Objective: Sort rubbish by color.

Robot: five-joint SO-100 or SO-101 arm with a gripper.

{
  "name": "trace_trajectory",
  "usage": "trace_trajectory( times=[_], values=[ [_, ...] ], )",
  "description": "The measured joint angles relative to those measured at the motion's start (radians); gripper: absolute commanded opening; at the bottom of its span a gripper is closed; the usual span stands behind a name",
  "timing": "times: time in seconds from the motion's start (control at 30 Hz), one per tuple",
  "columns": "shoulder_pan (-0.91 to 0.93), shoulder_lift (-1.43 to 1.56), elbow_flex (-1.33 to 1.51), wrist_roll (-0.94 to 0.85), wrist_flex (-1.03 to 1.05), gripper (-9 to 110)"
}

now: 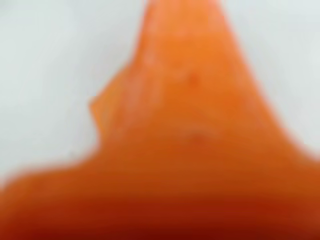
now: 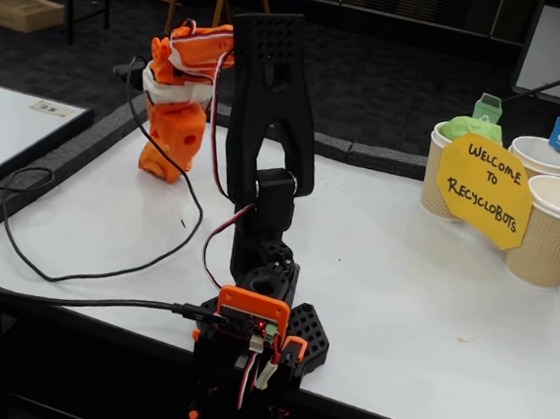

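Note:
A green crumpled wad of rubbish (image 2: 468, 130) lies in the leftmost paper cup (image 2: 439, 189), under a green tag. In the fixed view my orange gripper (image 2: 158, 165) points down at the far left of the white table (image 2: 401, 289), its tip at or just above the surface and far from the cups. Whether its jaws are open or shut is hidden by its own body. The wrist view is out of focus. A blurred orange shape (image 1: 190, 150) fills most of it against the white table, and I cannot tell if that is a gripper part or something held.
Two more paper cups stand at the right, one with a blue tag (image 2: 542, 154) and one with an orange tag (image 2: 552, 243). A yellow sign (image 2: 483, 188) leans in front of them. A black cable (image 2: 59, 274) loops across the left of the table. The arm's base (image 2: 248, 354) sits at the front edge.

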Motion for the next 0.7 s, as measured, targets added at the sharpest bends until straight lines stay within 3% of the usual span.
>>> trace_trajectory(
  times=[0.5,0.7],
  values=[
    [0.000,-0.014,-0.054,0.000,0.069,5],
    [0.000,0.143,-0.020,0.000,0.087,4]
  ],
)
